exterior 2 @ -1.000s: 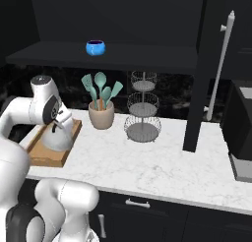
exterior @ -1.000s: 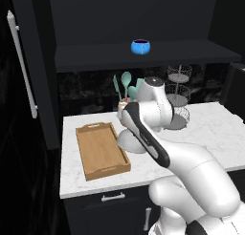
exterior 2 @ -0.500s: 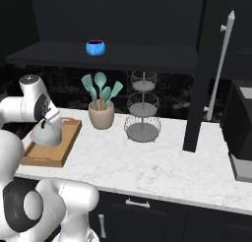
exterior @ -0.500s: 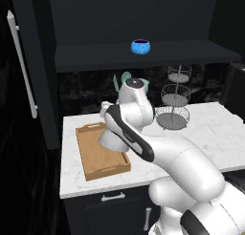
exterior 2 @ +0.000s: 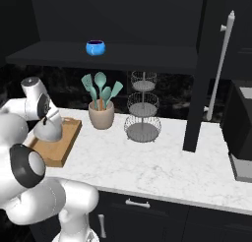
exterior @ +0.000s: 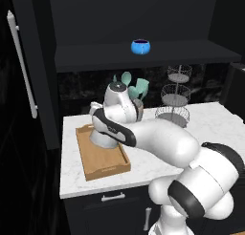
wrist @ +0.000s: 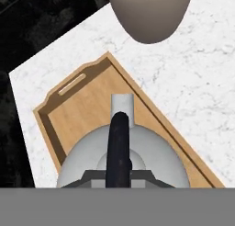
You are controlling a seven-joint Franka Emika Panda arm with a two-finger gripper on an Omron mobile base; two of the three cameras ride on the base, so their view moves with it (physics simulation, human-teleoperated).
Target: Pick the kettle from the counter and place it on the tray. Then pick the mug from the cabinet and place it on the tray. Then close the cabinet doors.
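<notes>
My gripper is shut on the black arched handle of the grey kettle. The kettle sits low over the back end of the wooden tray, spout toward the tray's cut-out handle. I cannot tell whether it touches the tray floor. In the right base view the kettle hangs under my gripper on the tray, which lies on the marble counter. The blue mug stands on the shelf of the dark cabinet, whose doors stand open.
A beige crock of teal utensils stands right beside the tray's back corner. A wire tiered stand is further right. The right door juts out over the counter, with a dark appliance beyond it.
The arm has swung left with the kettle, carrying it from the tray's crock-side edge to over the tray's back end. The mug and doors have not moved.
</notes>
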